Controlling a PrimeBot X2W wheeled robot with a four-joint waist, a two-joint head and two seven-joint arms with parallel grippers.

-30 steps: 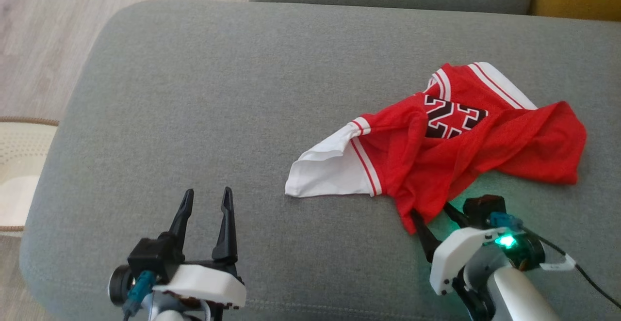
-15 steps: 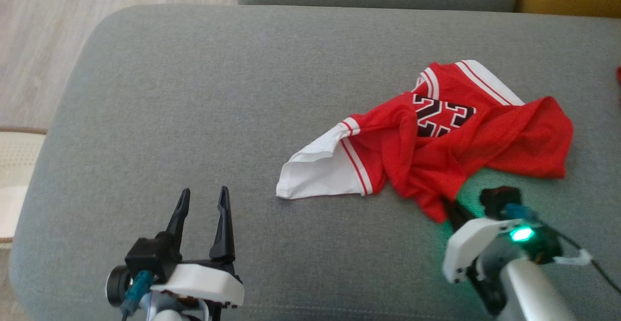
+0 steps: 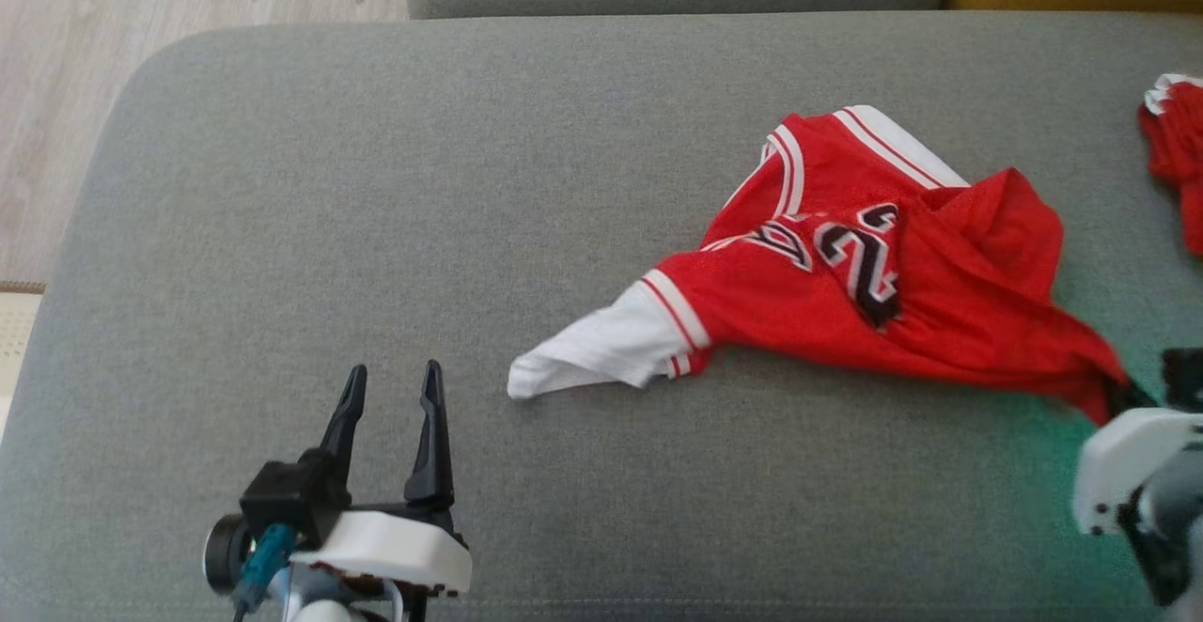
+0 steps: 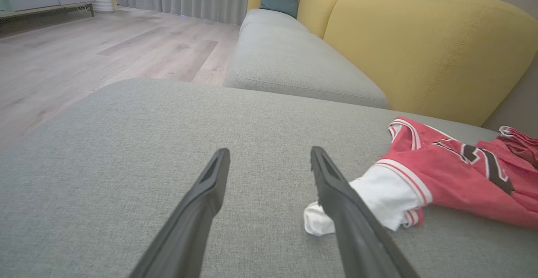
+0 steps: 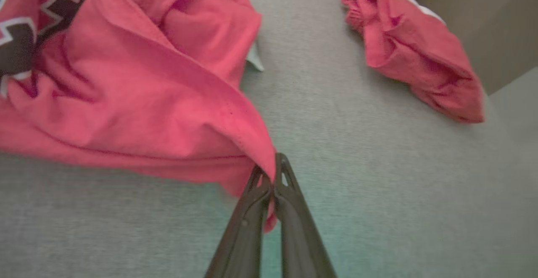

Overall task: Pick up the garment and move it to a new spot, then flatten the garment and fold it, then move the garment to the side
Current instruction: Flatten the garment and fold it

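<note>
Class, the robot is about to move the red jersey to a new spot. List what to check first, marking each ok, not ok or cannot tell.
1. The right gripper has its jaws shut on the jersey at its red hem: ok.
2. Pinch deep enough to survive a pull: cannot tell.
3. The left gripper is open and apart from the jersey: ok.
4. The second red garment lies apart from the jersey: ok.
5. The jersey lies flat: not ok, bunched and creased.
</note>
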